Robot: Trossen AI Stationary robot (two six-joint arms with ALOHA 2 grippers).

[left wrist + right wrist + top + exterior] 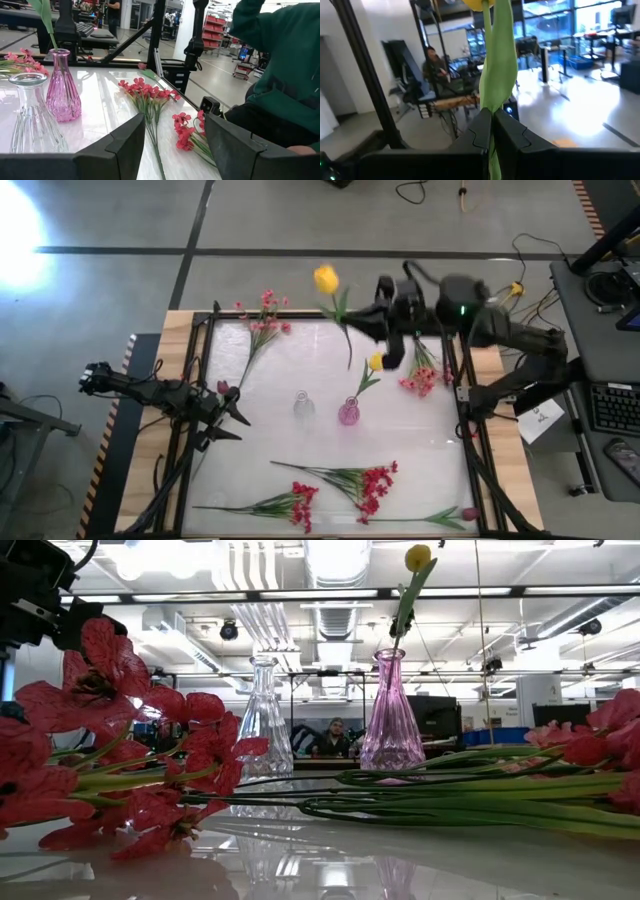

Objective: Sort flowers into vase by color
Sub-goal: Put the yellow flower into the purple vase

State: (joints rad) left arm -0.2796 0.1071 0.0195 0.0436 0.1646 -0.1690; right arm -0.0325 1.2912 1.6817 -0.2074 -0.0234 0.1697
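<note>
Right gripper point(372, 315), fingers pinched shut on the thin green stem of a yellow tulip-like artificial flower point(327, 279), hung above the table's far edge, right of centre. In the pink glass bud vase point(348, 412) near the table's middle a smaller yellow flower point(376, 361) already leaned, so that seemed the target. Doing it well meant turning the stem upright, bringing its tip over the narrow neck (the clear glass vase point(303, 406) stood just beside) and lowering straight. Left gripper point(225, 412) waited open at the left edge.
</note>
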